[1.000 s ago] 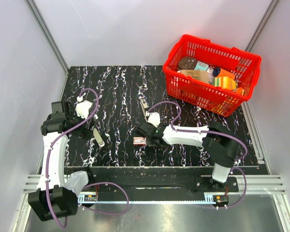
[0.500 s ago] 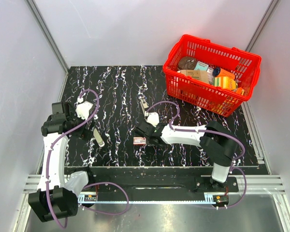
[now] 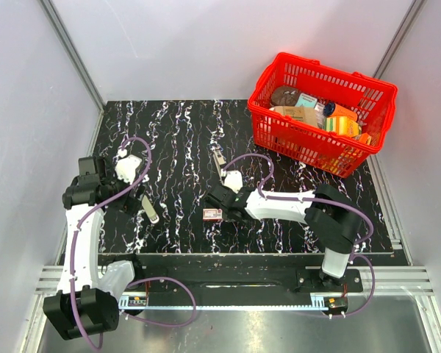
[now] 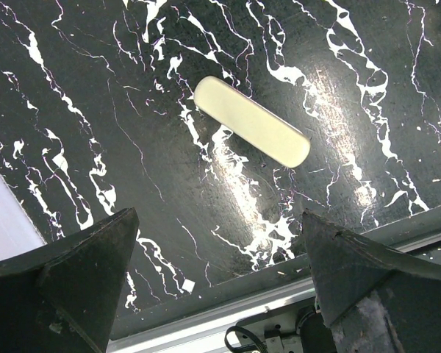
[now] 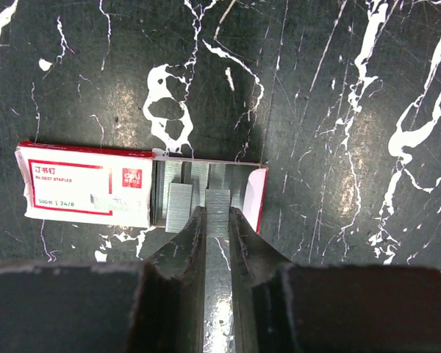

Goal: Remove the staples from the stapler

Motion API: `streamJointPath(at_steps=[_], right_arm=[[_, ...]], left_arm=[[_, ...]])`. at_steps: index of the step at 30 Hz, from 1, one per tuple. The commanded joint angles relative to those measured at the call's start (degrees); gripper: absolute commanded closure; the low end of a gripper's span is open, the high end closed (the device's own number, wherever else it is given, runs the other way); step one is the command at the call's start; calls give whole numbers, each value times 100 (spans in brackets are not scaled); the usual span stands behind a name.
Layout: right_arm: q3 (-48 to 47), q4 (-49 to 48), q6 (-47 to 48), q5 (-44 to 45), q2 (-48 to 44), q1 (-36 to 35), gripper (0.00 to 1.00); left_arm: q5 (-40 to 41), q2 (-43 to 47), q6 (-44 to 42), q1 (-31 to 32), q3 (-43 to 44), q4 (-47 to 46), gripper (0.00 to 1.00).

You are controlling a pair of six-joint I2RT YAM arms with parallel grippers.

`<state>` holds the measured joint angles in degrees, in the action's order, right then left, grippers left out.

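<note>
Staples are lying in rows in the open end of a red-and-white cardboard staple box (image 5: pixel 84 193), and we are seeing one silvery strip of staples (image 5: pixel 217 202) sitting between the two dark fingers of the right end effector (image 5: pixel 217 215). Those fingers are standing close together, pinching the strip from both sides right over the box's open tray. The printed sleeve of the box is pointing to the left in the right wrist view.

From above, we are finding the box (image 3: pixel 212 215) resting on the black table (image 3: pixel 176 132) with white marble veining, near its front edge and roughly at the middle. The right end effector (image 3: pixel 219 204) is reaching leftwards to it, low over the surface.

The left end effector (image 4: pixel 219 220) is hanging with its fingers spread wide and gripping nothing. A cream-coloured oblong bar with rounded ends (image 4: pixel 251 131) is lying flat and slanted on the table, beyond the fingertips and apart from them. In the top view we are seeing that bar (image 3: pixel 151 209) just beside the left end effector (image 3: pixel 134 198), well apart from the box.

A small dark-and-silver object (image 3: pixel 219 157) is lying farther back on the table; we cannot tell what it is. A red plastic wire-pattern basket (image 3: pixel 279 140) filled with packaged goods is standing at the far right corner.
</note>
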<state>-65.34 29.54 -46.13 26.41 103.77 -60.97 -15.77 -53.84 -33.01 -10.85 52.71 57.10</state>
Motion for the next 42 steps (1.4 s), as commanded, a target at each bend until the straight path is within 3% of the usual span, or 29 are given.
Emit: streamJointPath(at_steps=[1,17,27,42], right_arm=[[91,-150,-10,303,-418,41,81],[127,-212,87,198,-348,103,81],[30,-177,148,57,-208,164,71],[180,-238,148,75,-401,164,72]], left_arm=[[48,129,-91,-31,-76,-68,1],[39,146,-82,-40,-59,-76,1],[30,146,-109,-31,-41,-68,1],[-5,155,-100,-31,-50,-68,1]])
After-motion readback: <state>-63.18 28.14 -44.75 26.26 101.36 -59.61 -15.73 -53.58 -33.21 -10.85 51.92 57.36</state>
